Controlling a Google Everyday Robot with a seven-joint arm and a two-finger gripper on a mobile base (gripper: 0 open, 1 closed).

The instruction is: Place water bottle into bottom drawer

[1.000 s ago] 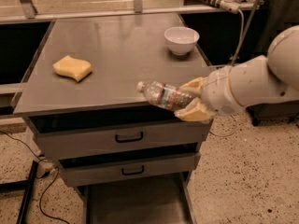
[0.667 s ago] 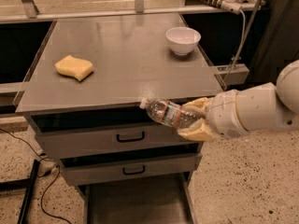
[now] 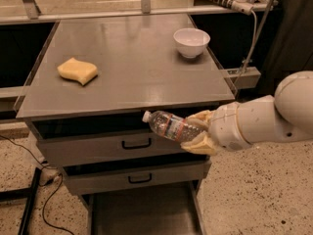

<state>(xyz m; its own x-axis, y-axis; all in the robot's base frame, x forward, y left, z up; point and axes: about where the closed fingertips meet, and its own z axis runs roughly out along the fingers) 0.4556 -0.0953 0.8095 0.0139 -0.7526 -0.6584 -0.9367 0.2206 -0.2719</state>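
Centrally, a white robot arm [image 3: 264,121] reaches in from the right edge of the view. Its claw [image 3: 194,131] is pinching the base end of a water bottle [image 3: 168,125]. The claw's 2 tan fingers [image 3: 201,116] close on the bottle from above and below.

The water bottle is small, clear and ribbed, with a reddish-blue label band around its middle. It hangs in the air, lying almost level, and its white cap [image 3: 146,116] points left and slightly upward. It sits just in front of the front edge of a grey metal cabinet, level with the upper of 2 closed drawers.

That upper drawer [image 3: 88,151] and the second drawer [image 3: 102,182] beneath it each have a black handle on a grey front. Below them, at the bottom of the view, the bottom drawer [image 3: 142,212] stands pulled out, a wide, shallow grey tray with a flat dark-grey floor and low side walls. The bottle is well above this drawer, not inside it.

The cabinet's flat grey surface [image 3: 132,67] carries 2 things. A yellow sponge [image 3: 78,71] lies toward the left side. A white bowl [image 3: 191,42] stands upright near the far right corner, well apart from the sponge.

The floor [image 3: 254,195] is pale speckled stone, and a black cable [image 3: 46,199] trails across it at lower left.
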